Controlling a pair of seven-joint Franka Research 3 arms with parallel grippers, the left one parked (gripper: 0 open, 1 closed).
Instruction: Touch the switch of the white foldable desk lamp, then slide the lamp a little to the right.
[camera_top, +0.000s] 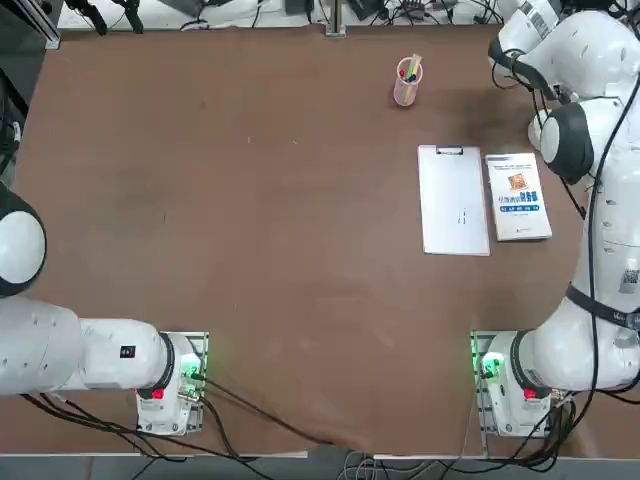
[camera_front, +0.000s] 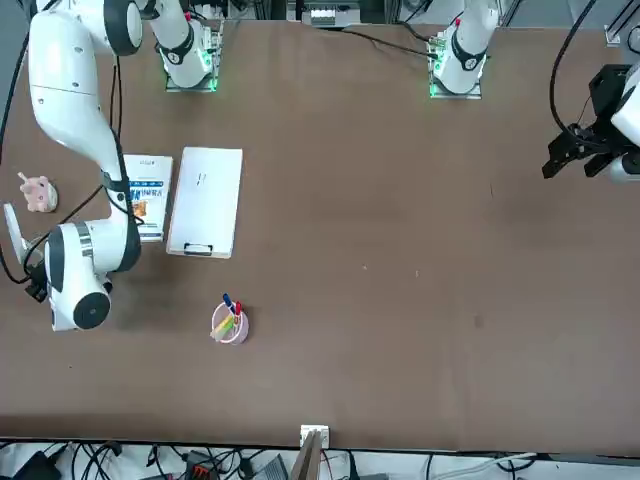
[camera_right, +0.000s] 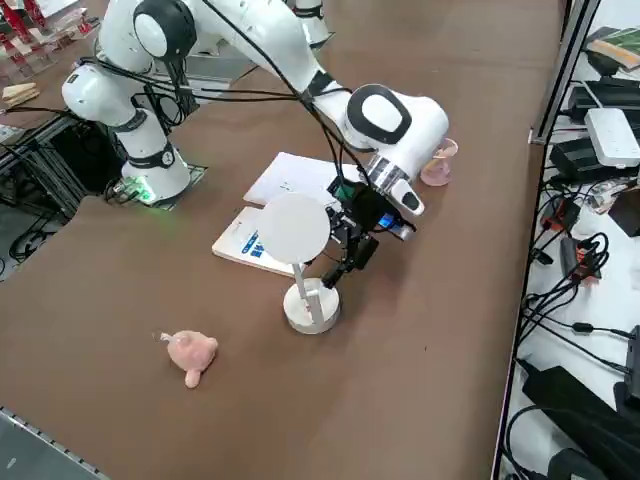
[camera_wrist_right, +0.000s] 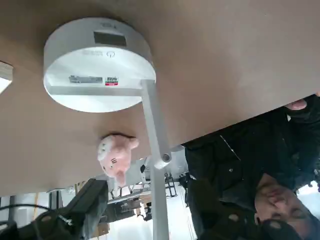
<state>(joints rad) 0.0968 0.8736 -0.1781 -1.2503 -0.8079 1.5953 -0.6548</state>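
Desk lamp (camera_right: 312, 308), R side view: stands upright on the table (camera_right: 200, 290), its round head tilted above the disc base. My R pincer (camera_right: 326, 272) is just beside its stem, jaws open. Pink toy (camera_right: 191, 354) lies apart from the base, on the table.

Front view: lamp head shows side-on, next to my R pincer; pen cup (camera_front: 229, 322) is well apart from both.

Top view: clipboard (camera_top: 453, 202) lies just L of the book (camera_top: 518, 197), w/ the cup farther from my bases.

R wrist view: lamp's base w/ pwr mark (camera_wrist_right: 110, 54) & display (camera_wrist_right: 110, 39) faces my cam; jointed stem runs btwn my spread fingers. A person (camera_wrist_right: 250, 165) in dark clothes is also in view.
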